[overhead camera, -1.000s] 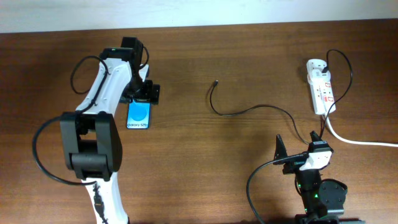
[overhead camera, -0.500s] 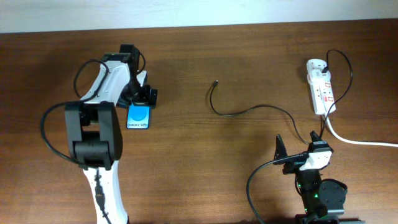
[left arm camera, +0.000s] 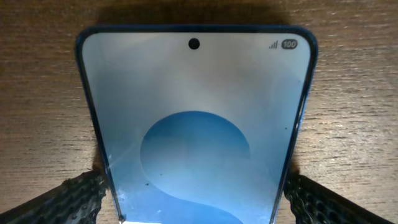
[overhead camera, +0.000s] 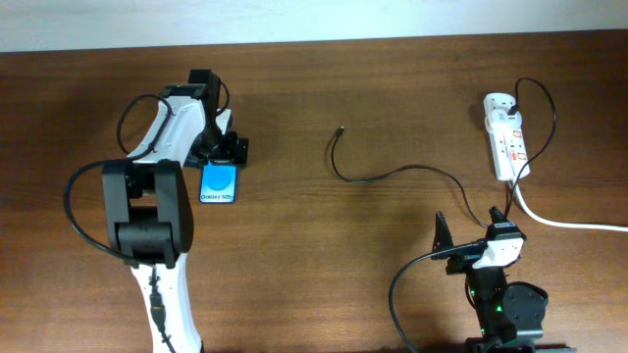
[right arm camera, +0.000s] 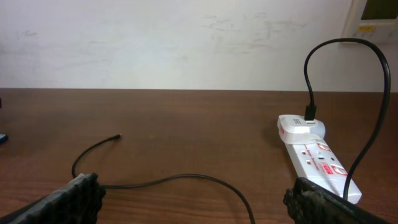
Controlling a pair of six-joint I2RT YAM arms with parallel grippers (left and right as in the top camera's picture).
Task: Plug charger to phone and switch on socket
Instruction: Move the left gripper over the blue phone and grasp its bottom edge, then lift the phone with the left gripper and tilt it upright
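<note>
Overhead: finds the phone (overhead camera: 218, 183) flat on the table (overhead camera: 294, 284) at left, long axis running near to far, with the left gripper (overhead camera: 225, 152) straddling its far end. Places the charger (overhead camera: 392, 175) mid-table between the arms, its plug tip (overhead camera: 340, 129) well apart from the phone. Notes the right gripper (overhead camera: 471, 224) spread wide, empty, with the socket (overhead camera: 506, 137) beyond it.

Left wrist: shows pads (left arm camera: 74, 198) open around both long edges, so judged not gripping.

Right wrist: looks over open wood, cable ahead-left, socket ahead-right.
</note>
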